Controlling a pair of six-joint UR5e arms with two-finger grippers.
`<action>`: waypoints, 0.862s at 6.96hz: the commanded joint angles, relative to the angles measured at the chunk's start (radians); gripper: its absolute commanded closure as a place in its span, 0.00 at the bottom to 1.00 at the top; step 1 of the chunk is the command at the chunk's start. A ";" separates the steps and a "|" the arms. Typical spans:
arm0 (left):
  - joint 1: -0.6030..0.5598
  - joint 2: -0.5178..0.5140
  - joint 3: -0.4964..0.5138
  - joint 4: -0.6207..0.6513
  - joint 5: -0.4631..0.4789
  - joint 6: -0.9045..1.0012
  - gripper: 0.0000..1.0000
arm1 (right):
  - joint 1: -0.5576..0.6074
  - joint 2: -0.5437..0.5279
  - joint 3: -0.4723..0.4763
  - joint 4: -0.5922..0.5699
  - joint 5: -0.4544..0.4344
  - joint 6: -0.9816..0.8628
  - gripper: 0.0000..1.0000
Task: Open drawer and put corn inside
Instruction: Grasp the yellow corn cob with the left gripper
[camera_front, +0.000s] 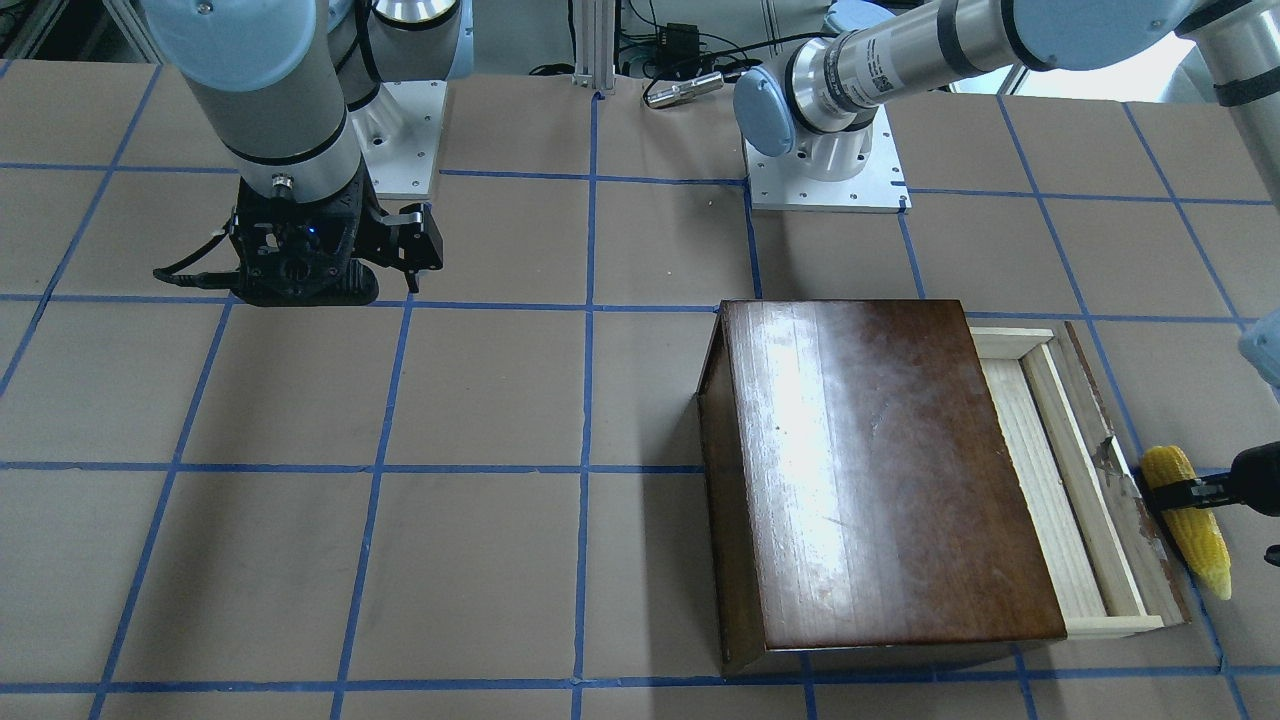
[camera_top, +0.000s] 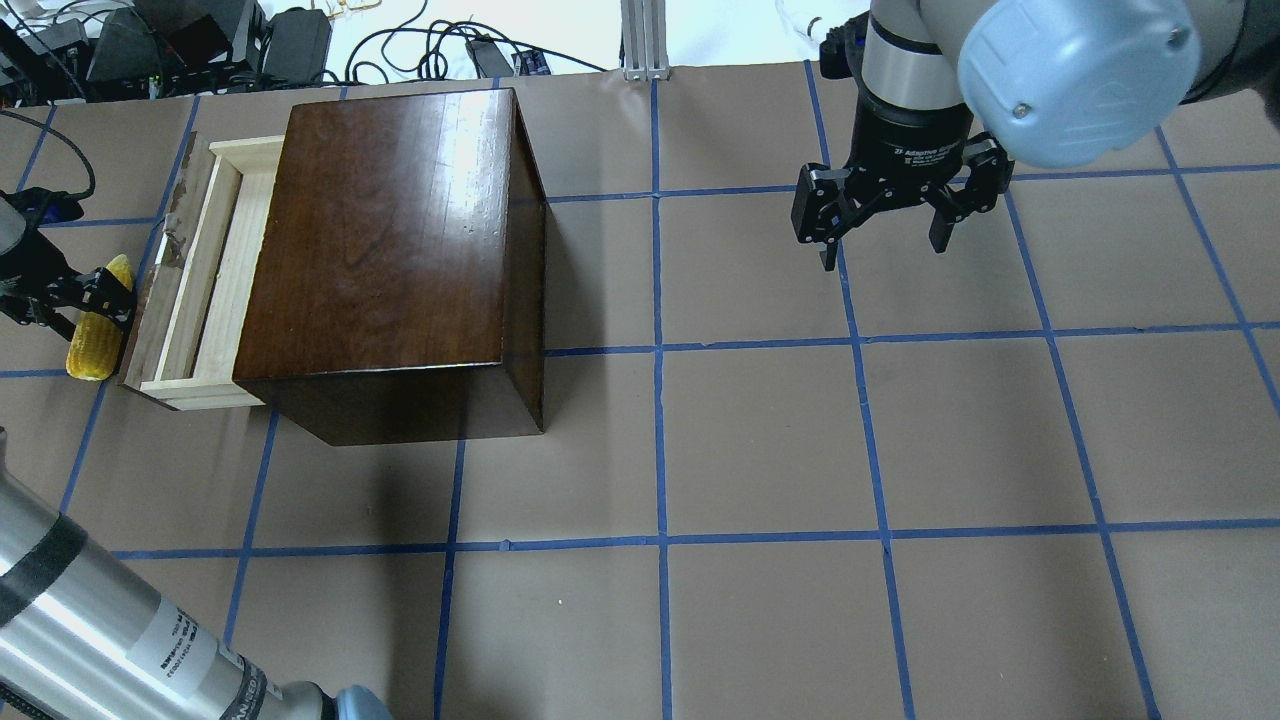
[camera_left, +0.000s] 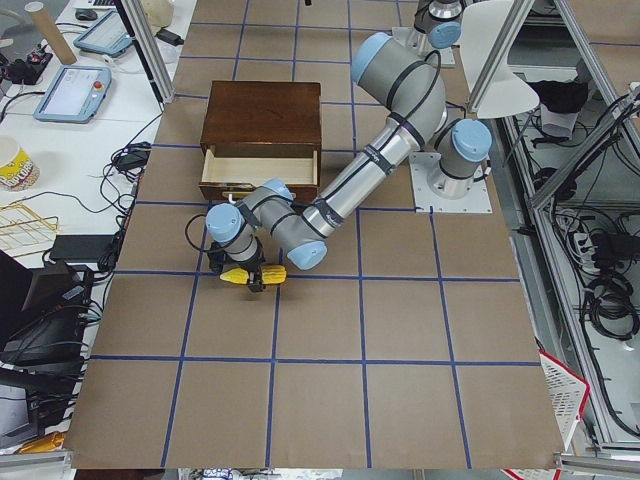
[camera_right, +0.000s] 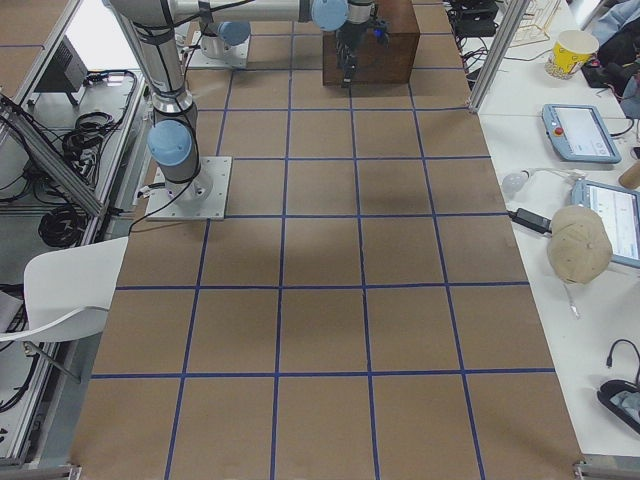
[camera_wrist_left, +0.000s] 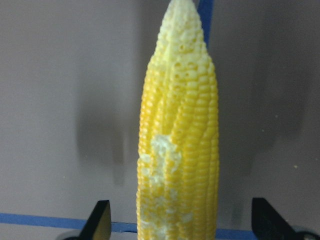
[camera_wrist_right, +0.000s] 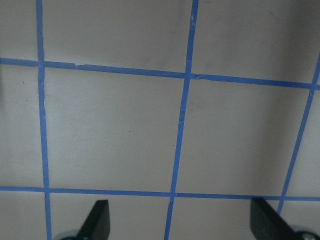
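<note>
On blue-gridded table (camera_top: 760, 440), corn (camera_top: 97, 322) beside drawer (camera_top: 212, 270)

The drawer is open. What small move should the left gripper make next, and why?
Probably close the left gripper on the corn: in the wrist view its fingers stand apart on either side of it, not touching, and the corn lies on the table outside the open drawer.
</note>
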 joint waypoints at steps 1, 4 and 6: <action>0.000 -0.002 0.005 0.002 -0.001 0.002 1.00 | 0.000 0.000 0.000 0.000 0.000 0.000 0.00; -0.020 0.057 0.031 -0.009 -0.020 0.014 1.00 | 0.000 0.000 0.000 0.000 0.000 -0.001 0.00; -0.035 0.120 0.071 -0.047 -0.067 0.051 1.00 | 0.000 0.000 0.000 0.000 0.000 -0.001 0.00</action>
